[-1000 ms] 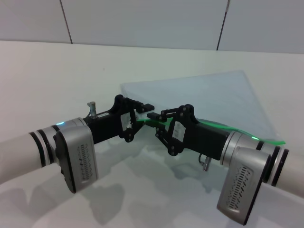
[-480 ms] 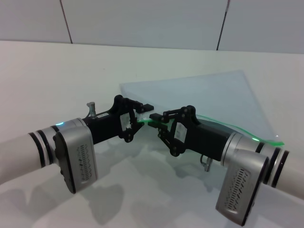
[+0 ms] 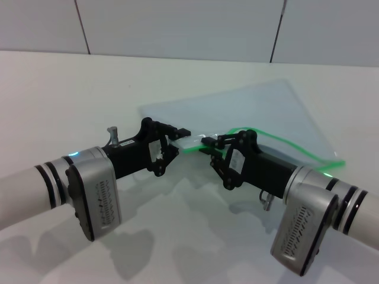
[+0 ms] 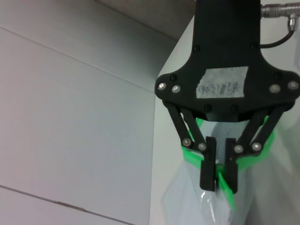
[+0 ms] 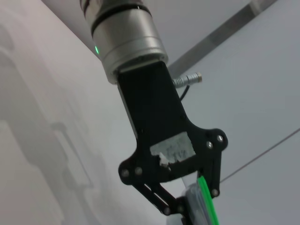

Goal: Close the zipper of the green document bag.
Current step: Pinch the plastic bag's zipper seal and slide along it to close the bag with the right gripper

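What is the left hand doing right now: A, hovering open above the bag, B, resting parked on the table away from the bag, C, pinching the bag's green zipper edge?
C: the left hand is closed on the zipper of the green document bag.

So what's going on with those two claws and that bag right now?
Left gripper shut on bright green plastic zipper. Right gripper beside it, grip unclear. Translucent blue-grey plastic document bag flat on table, strip bowed up.
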Motion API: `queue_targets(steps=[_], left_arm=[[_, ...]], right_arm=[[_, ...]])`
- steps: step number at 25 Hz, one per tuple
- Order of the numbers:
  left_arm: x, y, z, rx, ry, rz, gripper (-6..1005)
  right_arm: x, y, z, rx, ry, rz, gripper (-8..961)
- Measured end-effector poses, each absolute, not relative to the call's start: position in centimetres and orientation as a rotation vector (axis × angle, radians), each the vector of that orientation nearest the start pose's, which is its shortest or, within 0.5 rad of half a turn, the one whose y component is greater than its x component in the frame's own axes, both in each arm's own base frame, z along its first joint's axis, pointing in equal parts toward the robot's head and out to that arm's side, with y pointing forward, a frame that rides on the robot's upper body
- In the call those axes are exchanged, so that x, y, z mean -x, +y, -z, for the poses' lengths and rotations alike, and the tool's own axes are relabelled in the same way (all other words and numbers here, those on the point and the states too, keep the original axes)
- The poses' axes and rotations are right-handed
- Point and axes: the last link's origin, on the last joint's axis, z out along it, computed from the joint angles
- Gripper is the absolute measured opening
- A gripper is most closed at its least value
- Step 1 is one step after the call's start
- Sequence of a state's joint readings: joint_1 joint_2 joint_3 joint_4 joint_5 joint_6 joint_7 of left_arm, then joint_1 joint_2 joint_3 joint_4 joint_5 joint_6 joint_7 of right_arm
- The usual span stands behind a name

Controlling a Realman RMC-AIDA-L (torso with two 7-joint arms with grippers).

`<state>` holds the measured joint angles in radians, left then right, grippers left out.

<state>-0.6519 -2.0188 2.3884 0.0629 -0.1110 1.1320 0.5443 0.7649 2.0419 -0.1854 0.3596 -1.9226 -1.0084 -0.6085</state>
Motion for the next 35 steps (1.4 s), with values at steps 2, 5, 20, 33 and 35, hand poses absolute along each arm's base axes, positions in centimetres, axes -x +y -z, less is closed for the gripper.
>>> queue_targets(steps=[2, 5, 20, 33, 35], left_arm=[[27.1, 34.6, 7.1, 2.16, 0.945, 0.139, 108], [27.1, 34.6, 7.1, 2.16, 0.943, 0.139, 109], [27.4, 34.5, 7.0, 2.162, 0.939, 0.13, 117], [27.3, 34.3, 7.1, 2.151, 0.962, 0.13, 123], [27.3, 34.3, 7.2, 2.149, 0.963, 0.132, 124]], right_arm=[[-21.7, 32.7, 13.2, 2.27, -0.718, -0.321, 80], [-21.8, 32.7, 13.1, 2.266, -0.701, -0.32, 80], [-22.8, 33.0, 12.3, 2.2, -0.645, -0.278, 79], [-23.7, 33.9, 11.9, 2.2, -0.599, -0.202, 79], [-24.0, 34.2, 11.8, 2.196, -0.588, -0.183, 79]])
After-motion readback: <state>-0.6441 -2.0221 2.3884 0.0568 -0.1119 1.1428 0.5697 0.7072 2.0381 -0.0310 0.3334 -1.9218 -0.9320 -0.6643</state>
